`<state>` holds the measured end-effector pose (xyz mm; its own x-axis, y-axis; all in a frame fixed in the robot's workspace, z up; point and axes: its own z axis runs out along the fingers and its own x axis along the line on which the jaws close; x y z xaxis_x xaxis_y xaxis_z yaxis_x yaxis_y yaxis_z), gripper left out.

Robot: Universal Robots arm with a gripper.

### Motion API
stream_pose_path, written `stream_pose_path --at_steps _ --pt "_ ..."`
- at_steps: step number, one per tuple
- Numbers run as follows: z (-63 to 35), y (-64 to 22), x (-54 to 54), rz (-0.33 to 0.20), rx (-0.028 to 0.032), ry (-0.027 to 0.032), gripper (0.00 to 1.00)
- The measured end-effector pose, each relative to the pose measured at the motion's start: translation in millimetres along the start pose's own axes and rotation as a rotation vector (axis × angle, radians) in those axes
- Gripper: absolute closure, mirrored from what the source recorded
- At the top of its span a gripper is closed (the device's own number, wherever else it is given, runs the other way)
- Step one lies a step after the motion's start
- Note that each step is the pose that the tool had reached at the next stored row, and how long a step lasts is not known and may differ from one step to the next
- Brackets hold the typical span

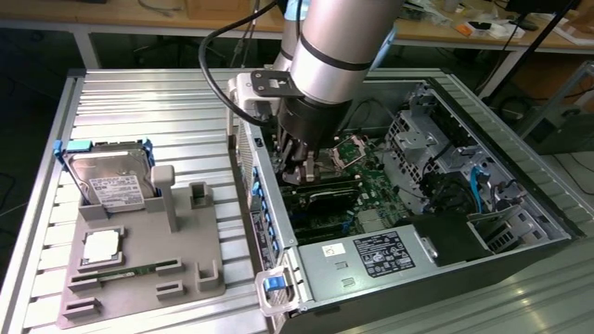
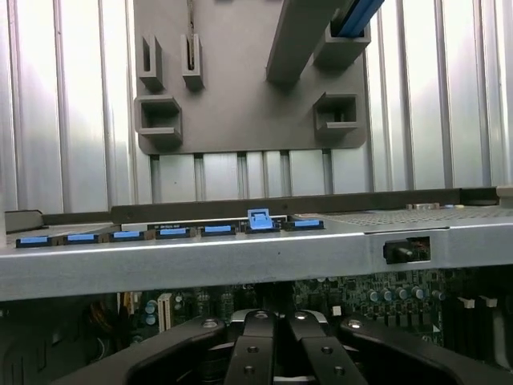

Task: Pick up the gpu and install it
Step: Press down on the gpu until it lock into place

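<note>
In the exterior view, the arm reaches down into the open computer case (image 1: 519, 174), its gripper (image 1: 302, 163) low over the motherboard (image 1: 376, 184) with fingers drawn together. Just below them a dark card, seemingly the gpu (image 1: 325, 196), sits across the board. A gray holder tray (image 1: 139, 278) on the exterior view's left carries a hard drive (image 1: 111, 182). In the wrist view, the gripper's (image 2: 276, 345) black fingers (image 2: 252, 349) meet, pressed closed, above green circuitry behind the case wall (image 2: 200, 265); whether they pinch anything cannot be told.
</note>
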<state>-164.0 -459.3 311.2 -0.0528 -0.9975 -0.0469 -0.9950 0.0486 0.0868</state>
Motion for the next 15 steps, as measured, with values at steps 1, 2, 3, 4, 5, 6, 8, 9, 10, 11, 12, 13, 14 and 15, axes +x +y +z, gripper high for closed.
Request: stream_pose_path --at_steps 1,2,3,4,5,6,8,9,10,11,12,13,14,15 --pt "0.2 0.9 0.0 0.000 -0.0005 0.0000 0.89" --pt "0.3 1.5 -0.1 0.000 -0.0017 -0.0002 0.89" --pt "0.4 2.3 -0.1 0.000 -0.0035 -0.0006 0.89" --pt "0.6 2.4 0.0 0.000 -0.0048 -0.0006 0.89" --pt "1.9 2.4 0.0 0.000 -0.0048 -0.0008 0.89" --pt "3.6 2.5 0.2 0.000 -0.0051 -0.0004 0.89" --pt "7.7 2.2 0.3 0.000 -0.0047 -0.0010 0.89" --pt "10.2 1.9 0.4 0.001 -0.0048 -0.0009 0.89" --pt "10.1 -1.5 0.2 0.001 -0.0051 -0.0006 0.89" --pt "9.7 -7.2 0.0 0.001 -0.0049 -0.0007 0.89" --pt "9.3 -12.2 -0.2 0.001 -0.0049 -0.0006 0.89" --pt "8.8 -17.7 -0.4 0.001 -0.0052 -0.0008 0.89" --pt "8.7 -18.6 -0.4 0.001 -0.0067 -0.0006 0.89" --pt "8.8 -18.5 -0.4 0.001 -0.0067 -0.0007 0.89"
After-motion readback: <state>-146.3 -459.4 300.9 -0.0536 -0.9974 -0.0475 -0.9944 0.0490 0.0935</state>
